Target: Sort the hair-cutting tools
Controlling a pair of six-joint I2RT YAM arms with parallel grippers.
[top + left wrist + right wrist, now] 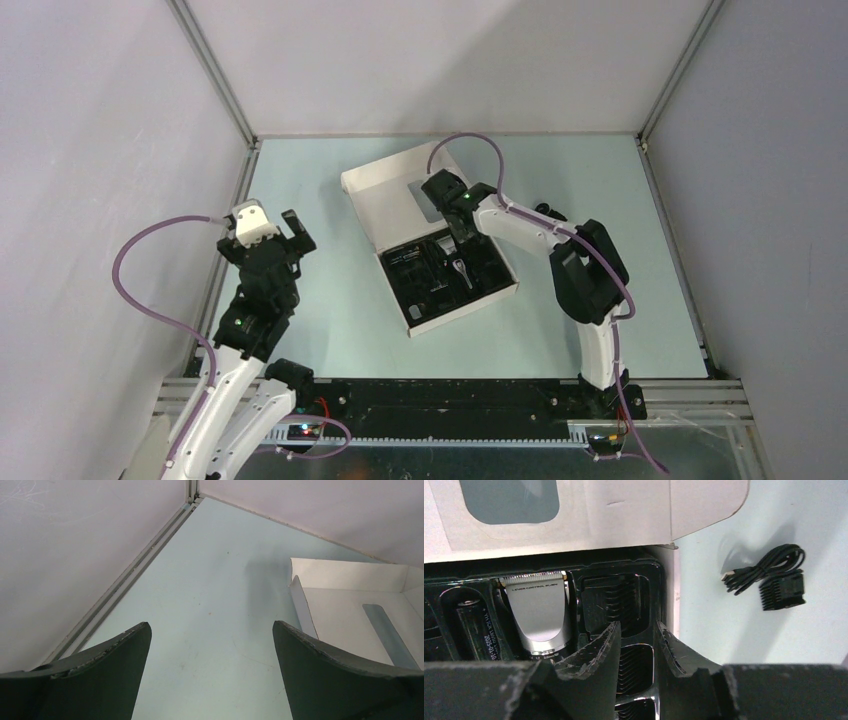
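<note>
The white box (385, 195) lies open at mid-table, its black tray (497, 272) exposed; the right gripper (636, 625) hangs directly over this tray, its fingers (611, 645) parted by only a narrow gap; a lower attachment (636, 667) shows through that gap in its tray compartment, though whether the fingers pinch it cannot be told from this angle. The clipper (540, 617) lies in the tray compartment beside the gripper, silver head toward the box lid; a seated attachment (611, 597) occupies the compartment between the clipper and the box side wall. Outside the box, near that side wall, a loose attachment (783, 591) rests on the table (330, 330), touching a coiled black cable (766, 565). The left gripper (210, 630) hovers well apart from the box on its left side, fingers spread wide, grasping nothing.
</note>
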